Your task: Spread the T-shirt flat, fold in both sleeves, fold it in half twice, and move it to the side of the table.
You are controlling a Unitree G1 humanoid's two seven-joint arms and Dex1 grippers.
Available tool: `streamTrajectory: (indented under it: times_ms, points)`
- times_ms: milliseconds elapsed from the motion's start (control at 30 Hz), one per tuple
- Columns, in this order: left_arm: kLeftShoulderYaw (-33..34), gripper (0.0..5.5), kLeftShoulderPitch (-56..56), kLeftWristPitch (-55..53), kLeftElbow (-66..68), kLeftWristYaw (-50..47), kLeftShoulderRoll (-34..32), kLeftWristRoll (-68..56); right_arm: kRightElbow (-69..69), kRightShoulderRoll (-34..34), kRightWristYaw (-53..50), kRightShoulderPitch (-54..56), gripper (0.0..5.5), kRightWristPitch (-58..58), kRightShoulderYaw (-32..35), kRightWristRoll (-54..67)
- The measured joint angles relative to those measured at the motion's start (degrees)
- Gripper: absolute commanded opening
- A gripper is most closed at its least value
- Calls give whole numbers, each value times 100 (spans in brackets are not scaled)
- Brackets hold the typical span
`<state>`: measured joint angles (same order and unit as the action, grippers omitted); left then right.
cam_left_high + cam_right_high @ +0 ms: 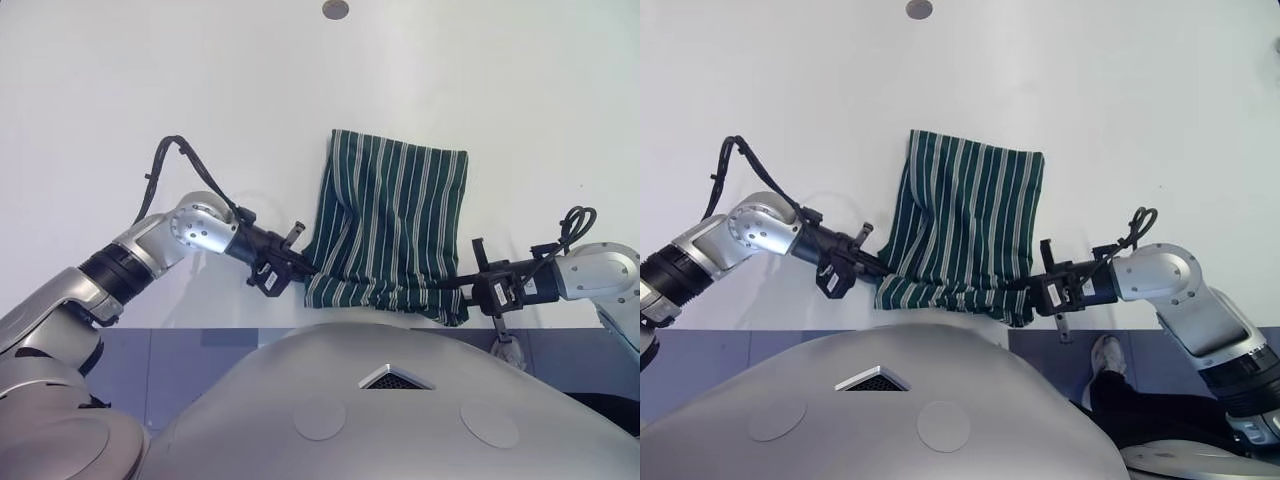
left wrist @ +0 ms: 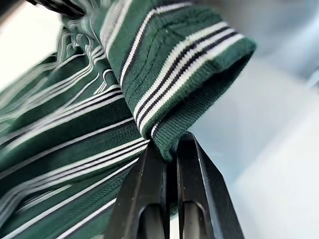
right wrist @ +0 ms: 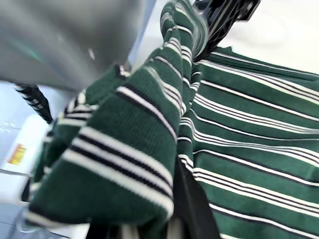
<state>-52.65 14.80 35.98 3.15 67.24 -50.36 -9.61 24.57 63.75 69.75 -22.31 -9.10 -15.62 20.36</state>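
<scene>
Our left gripper (image 1: pixel 303 263) pinches the near left corner of the green striped T-shirt (image 1: pixel 390 215), its fingers (image 2: pixel 149 194) closed tight on the ribbed hem. Our right gripper (image 1: pixel 462 284) is clamped on the near right corner. Between the two sets of fingertips the near edge runs bunched. Beyond them the rest of the shirt lies on the white table (image 1: pixel 520 90).

Left arm (image 1: pixel 150 245) at frame left and right arm (image 1: pixel 600 270) at frame right are silver, with rounded joint shells and black ribbed bands. A black cable (image 1: pixel 168 140) loops above the left arm, a smaller loop (image 1: pixel 578 210) above the right. Left gripper (image 1: pixel 300 262) and right gripper (image 1: pixel 458 284) are black, with 2 thin tapered fingers (image 2: pixel 144 199).
</scene>
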Motion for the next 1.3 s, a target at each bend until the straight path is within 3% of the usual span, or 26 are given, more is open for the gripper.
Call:
streamTrajectory:
  times_ms: [133, 300, 433, 567, 900, 1300]
  points:
    - [216, 0, -366, -1695, -975, 805, -432, -1019, 728, 160, 84, 149, 9, 1191, 149, 625]
    - [1529, 0, -72, -3429, -1801, 1513, -931, -2727, 1469, 203, -377, 425, 9, 2494, 691, 1551]
    - [2099, 0, 598, -5075, -2466, 1230, -490, -3553, 1270, 82, -362, 445, 9, 2718, 929, 1597]
    - [2389, 0, 727, -5962, -2496, 945, -25, -3706, 782, -53, -140, 66, 9, 2451, 1190, 1512]
    - [2559, 0, 613, -5644, -787, 1180, 655, -2370, -38, -747, -37, -169, 9, 2254, 1648, 1613]
    - [3155, 0, 499, -5551, -297, 804, 1401, -1898, -1008, -1411, -388, 1281, 9, 2938, 1489, 1502]
